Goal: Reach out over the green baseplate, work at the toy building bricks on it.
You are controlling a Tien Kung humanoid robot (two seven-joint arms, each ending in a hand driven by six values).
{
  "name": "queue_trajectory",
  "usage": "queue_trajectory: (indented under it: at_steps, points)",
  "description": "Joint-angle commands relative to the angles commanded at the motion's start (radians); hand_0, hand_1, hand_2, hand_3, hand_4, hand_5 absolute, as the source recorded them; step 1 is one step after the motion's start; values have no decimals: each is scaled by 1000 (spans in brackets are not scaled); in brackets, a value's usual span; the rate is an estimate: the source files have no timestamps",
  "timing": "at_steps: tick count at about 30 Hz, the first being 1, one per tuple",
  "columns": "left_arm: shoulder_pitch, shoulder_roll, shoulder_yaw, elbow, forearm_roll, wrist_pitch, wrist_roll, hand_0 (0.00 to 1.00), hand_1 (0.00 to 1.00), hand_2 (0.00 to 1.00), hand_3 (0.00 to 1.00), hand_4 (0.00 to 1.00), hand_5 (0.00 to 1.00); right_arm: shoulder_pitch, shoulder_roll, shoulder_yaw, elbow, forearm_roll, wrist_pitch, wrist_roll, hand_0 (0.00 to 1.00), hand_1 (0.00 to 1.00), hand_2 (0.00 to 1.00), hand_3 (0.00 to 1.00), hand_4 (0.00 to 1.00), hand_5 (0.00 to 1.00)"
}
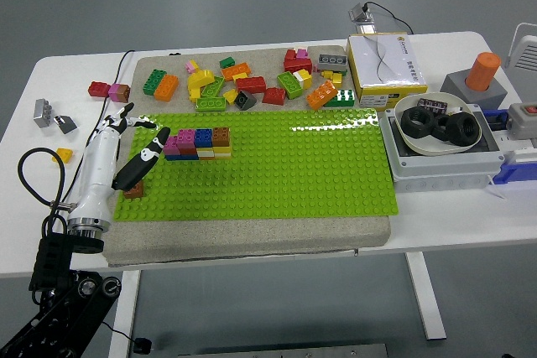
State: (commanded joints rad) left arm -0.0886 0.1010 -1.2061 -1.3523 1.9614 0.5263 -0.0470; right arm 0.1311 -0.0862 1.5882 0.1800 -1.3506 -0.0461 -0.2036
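Reaching over the green baseplate, which is laid on a grey mat on the white counter, the left hand is seen with fingers loosely spread, holding nothing, one fingertip just beside the stacked brick block. That block is best approached squarely and pressed straight down. A white bowl is seen holding black rubber rings.

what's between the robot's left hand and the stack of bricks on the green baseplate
Almost nothing: in the head view only a sliver of bare green baseplate separates the left hand from the brick stack.
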Motion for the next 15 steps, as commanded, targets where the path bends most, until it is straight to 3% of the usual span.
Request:
queue_trajectory:
  at_steps: [1, 6, 7, 15]
  points:
    - [1, 1, -3, 4, 11, 4, 16, 992, 912, 936, 615, 944, 993, 0, 1, -2, 0, 1, 1, 0, 585, 560, 625, 645, 641, 759]
    - [6, 8, 5, 17, 28, 12, 53, 992, 912, 936, 615, 944, 993, -1, 4, -23, 0, 5, 25, -3, 585, 560, 625, 645, 641, 759]
    - [7, 7, 7, 19, 27, 11, 56, 993, 912, 937, 633, 901, 972, -1, 5, -28, 0, 4, 37, -8, 608, 573, 637, 638, 642, 757]
    - [7, 8, 23, 31, 25, 18, 73, 985, 913, 961, 639, 886, 943, -3, 5, -39, 0, -4, 90, -30, 610, 579, 643, 641, 641, 759]
